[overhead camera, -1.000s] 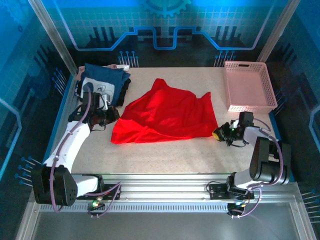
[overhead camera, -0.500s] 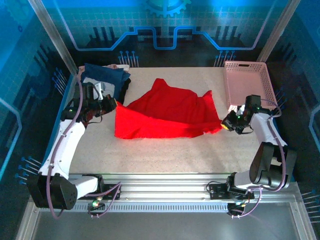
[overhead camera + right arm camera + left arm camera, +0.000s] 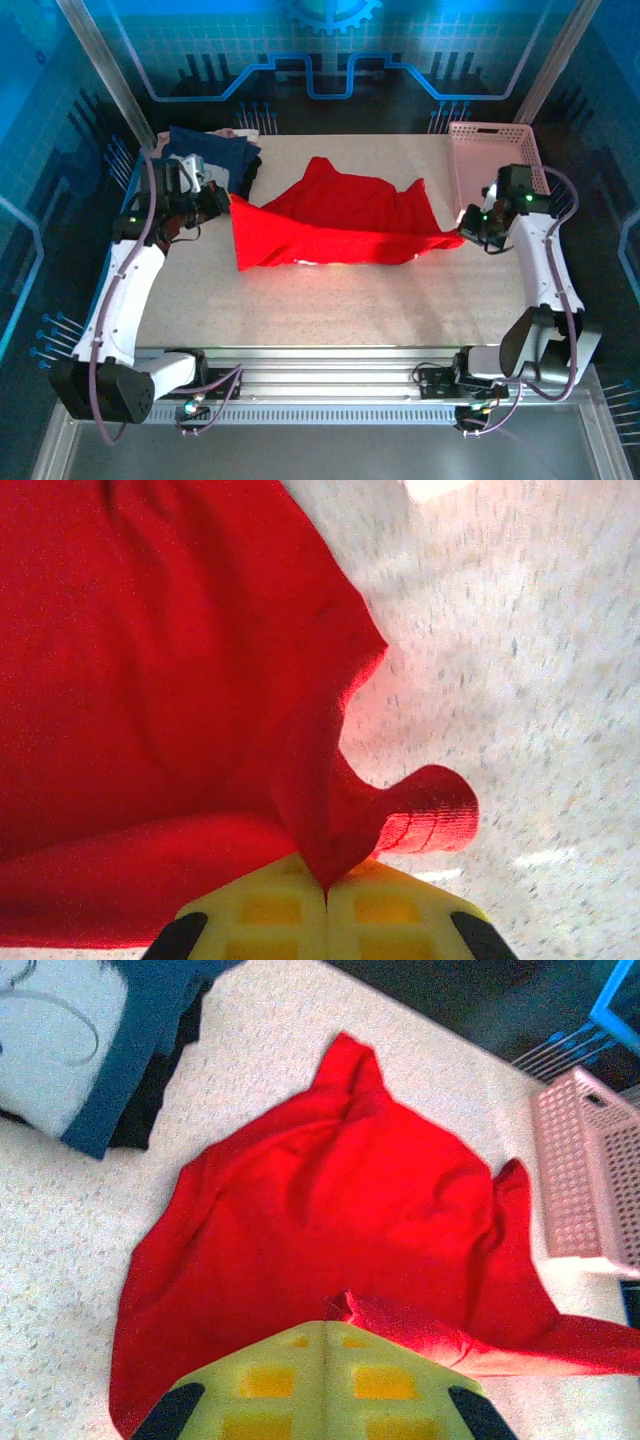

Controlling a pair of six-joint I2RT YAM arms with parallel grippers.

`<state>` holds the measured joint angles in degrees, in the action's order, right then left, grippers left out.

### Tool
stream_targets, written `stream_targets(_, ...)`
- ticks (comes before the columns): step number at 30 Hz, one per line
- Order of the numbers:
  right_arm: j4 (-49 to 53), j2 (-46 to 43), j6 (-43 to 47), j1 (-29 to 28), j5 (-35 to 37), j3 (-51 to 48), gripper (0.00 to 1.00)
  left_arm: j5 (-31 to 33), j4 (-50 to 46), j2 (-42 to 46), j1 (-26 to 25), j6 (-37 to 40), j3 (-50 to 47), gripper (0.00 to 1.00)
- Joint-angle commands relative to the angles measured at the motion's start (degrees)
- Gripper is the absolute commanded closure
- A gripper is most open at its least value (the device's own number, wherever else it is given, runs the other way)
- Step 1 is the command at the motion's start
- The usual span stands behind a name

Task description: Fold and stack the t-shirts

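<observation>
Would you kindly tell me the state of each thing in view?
red t-shirt, unfolded, near edge lifted between both grippers.
navy t-shirt, lying at the far left corner.
pink basket, upright, empty.
left gripper, shut on red t-shirt.
right gripper, shut on red t-shirt.

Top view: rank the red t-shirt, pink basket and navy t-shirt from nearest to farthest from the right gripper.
1. red t-shirt, its corner pinched in the right gripper.
2. pink basket, close by at the far right.
3. navy t-shirt, far-left corner.
</observation>
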<state>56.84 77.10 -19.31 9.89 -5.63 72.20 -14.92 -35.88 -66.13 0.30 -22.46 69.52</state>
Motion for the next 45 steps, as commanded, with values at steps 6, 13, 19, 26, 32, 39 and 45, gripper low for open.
stream_targets(6, 4.6, -2.8, 10.2, -4.3, 11.7, 8.9, 1.0, -0.9, -0.8, 3.1, 0.6, -2.9, 5.9, 1.0)
stream_targets(13, -1.8, -3.3, 14.1, -2.0, 6.3, 18.1, 0.99, 2.6, 0.6, 1.2, 0.6, -2.2, 18.9, 1.0)
stream_targets(19, -4.9, 2.7, 12.9, 1.6, 0.8, 27.9, 0.99, 5.6, 1.9, -2.9, 0.8, 1.1, 29.7, 1.0)
stream_targets(26, -7.6, 9.4, 14.6, 3.7, -3.0, 40.1, 1.0, 7.0, 2.9, -9.3, 1.0, 4.0, 43.8, 1.0)
stream_targets(32, -9.1, 11.7, 13.2, 4.6, -6.9, 45.3, 1.0, 5.7, 3.5, -13.6, 1.0, 3.6, 53.1, 1.0)
stream_targets(39, -14.2, 1.1, 14.9, 4.6, -10.3, 24.7, 1.0, 6.2, 4.6, -4.5, 1.3, 4.5, 34.8, 1.0)
stream_targets(45, -17.1, -10.6, 12.7, 4.5, -15.2, 3.7, 1.0, -3.0, 10.5, 2.0, 0.8, -2.8, 14.7, 1.0)
